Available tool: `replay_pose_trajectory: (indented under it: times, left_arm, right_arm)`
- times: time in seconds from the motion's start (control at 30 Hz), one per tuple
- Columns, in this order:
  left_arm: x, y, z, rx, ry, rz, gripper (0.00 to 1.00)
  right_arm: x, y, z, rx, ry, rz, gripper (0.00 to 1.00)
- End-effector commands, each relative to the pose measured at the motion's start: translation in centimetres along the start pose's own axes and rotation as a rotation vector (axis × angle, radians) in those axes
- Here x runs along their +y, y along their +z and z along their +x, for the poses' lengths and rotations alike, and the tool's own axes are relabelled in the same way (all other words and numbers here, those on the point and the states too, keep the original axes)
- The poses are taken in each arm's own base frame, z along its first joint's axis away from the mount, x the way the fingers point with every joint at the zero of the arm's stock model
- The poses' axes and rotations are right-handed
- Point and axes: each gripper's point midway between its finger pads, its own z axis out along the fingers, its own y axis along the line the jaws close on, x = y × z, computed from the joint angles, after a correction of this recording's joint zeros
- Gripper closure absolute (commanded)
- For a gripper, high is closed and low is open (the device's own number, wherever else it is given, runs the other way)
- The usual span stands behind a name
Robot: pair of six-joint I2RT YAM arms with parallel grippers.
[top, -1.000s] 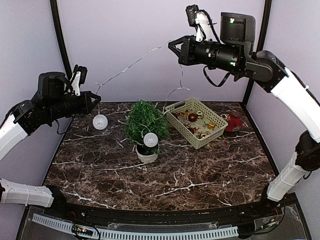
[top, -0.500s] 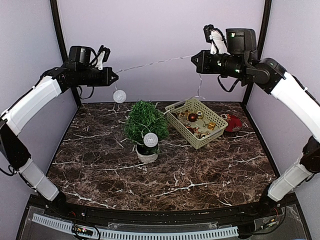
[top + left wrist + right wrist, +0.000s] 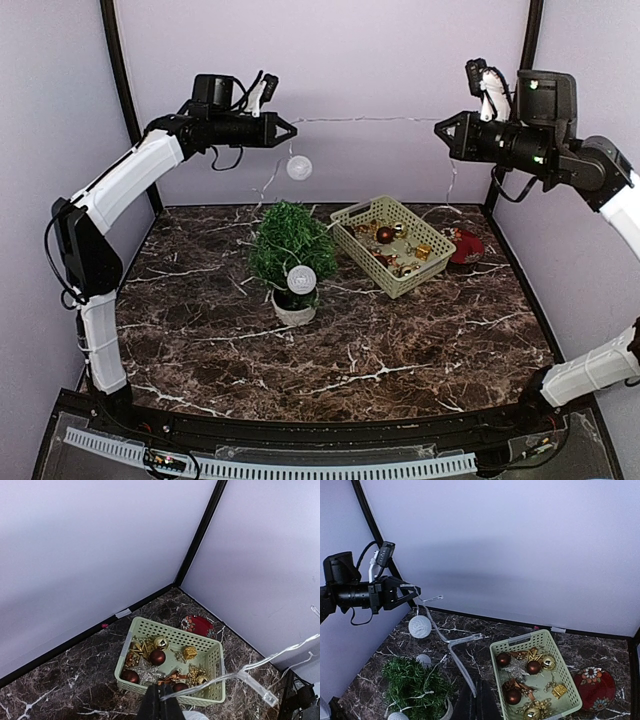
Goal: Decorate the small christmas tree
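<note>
Now the left gripper [image 3: 291,130] and right gripper [image 3: 439,131] pinch the light string [image 3: 365,119] up high; next it likely needs lowering onto the small christmas tree [image 3: 290,238].

Surface [image 3: 330,340]: dark brown marble pattern with white veins. It is bounded at the near edge by a black rim [image 3: 320,436] and a white slotted strip [image 3: 270,468]. It is enclosed on three sides by plain pale lilac walls [image 3: 360,60]. Black posts [image 3: 200,530] are set in the back corners. A small piece of white tape [image 3: 122,613] is noted at the foot of the back wall. Lighting is even and shadows are soft.
</note>
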Motion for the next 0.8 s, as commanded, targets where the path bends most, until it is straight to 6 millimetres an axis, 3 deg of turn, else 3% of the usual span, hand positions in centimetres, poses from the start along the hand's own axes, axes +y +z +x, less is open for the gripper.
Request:
replay_pose_trajectory:
  times: [0.0, 0.3, 0.5, 0.77]
  left_arm:
    - [-3.2, 1.6, -1.2, -0.029, 0.075, 0.058, 1.0]
    - [-9.0, 4.7, 0.3, -0.029, 0.128, 0.198, 1.0]
    - [-13.4, 5.5, 1.1, -0.035, 0.165, 0.291, 1.0]
    - [-19.6, 5.8, 4.7, 0.046, 0.23, 0.435, 1.0]
  right_arm:
    - [0.5, -1.9, 1.5, 0.04, -0.028, -0.077, 1.0]
    - [6.2, -5.5, 6.8, 0.187, -0.041, -0.497, 1.0]
    - [8.5, -8.2, 7.2, 0.218, -0.017, -0.672, 1.0]
    - [10.4, -10.0, 7.7, 0.247, 0.025, -0.828, 1.0]
